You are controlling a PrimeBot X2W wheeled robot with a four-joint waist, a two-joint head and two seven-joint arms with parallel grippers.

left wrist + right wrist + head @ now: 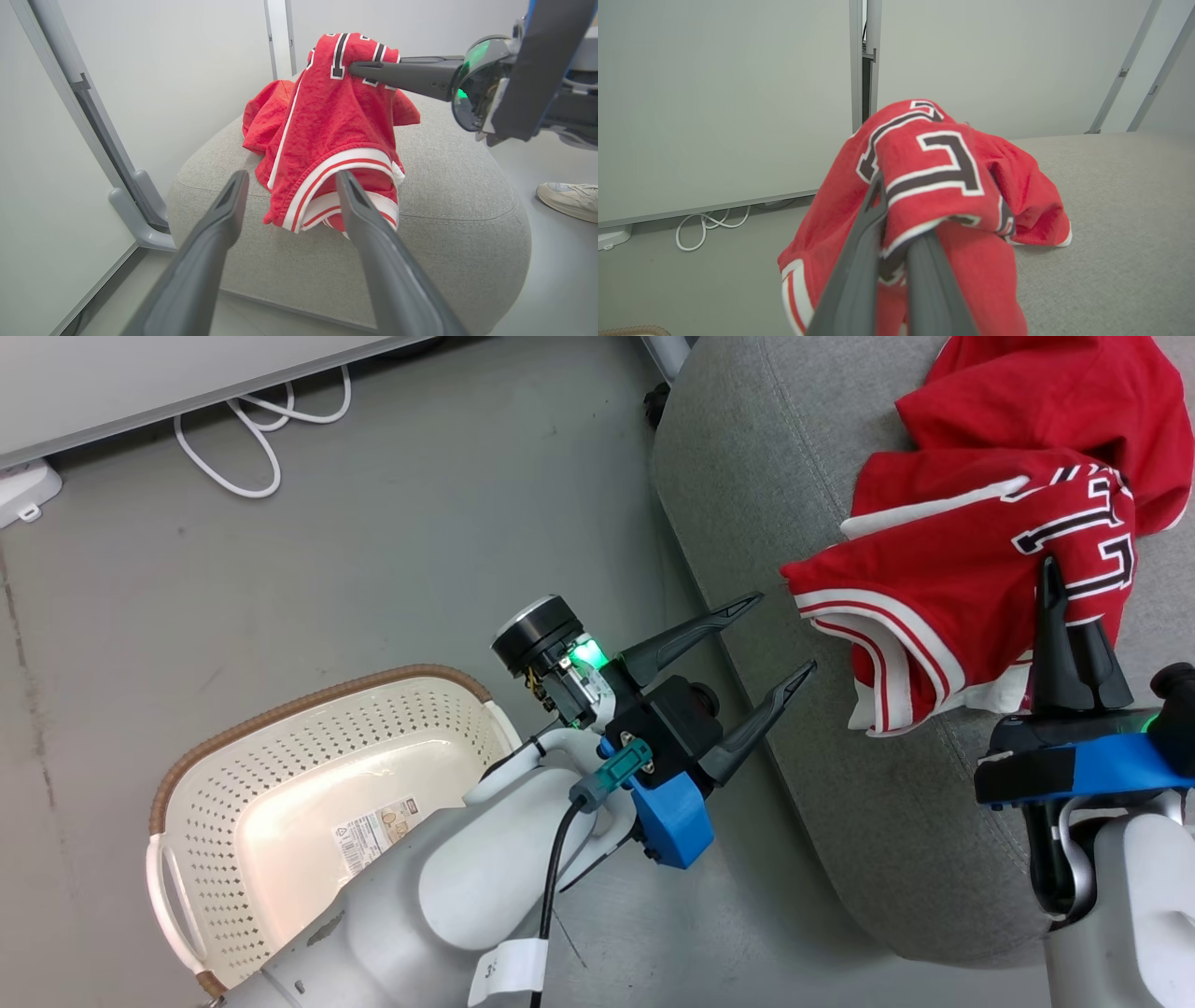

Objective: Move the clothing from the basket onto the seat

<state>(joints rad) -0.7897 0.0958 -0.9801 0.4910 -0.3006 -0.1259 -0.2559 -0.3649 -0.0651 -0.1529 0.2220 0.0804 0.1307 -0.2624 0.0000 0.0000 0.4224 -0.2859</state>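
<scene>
The red jersey [943, 607] with black-and-white lettering hangs pinched in my right gripper [1050, 569], which is shut on it above the light-grey seat [775, 476]. Its striped hem drapes over the seat's near edge. In the right wrist view the jersey [934, 158] folds over my right gripper [892, 233]. A plain red part of the jersey lies on the seat behind. My left gripper [785, 631] is open and holds nothing, just left of the seat's edge; from its wrist view the left gripper [290, 176] faces the jersey [336, 121]. The cream basket [215, 803] is at lower left with no clothing in it.
A white cable [252, 429] loops on the grey floor by a white wall panel [140, 373]. A person's shoe [567, 198] rests on the floor beyond the seat. A grey frame leg [135, 205] stands left of the seat.
</scene>
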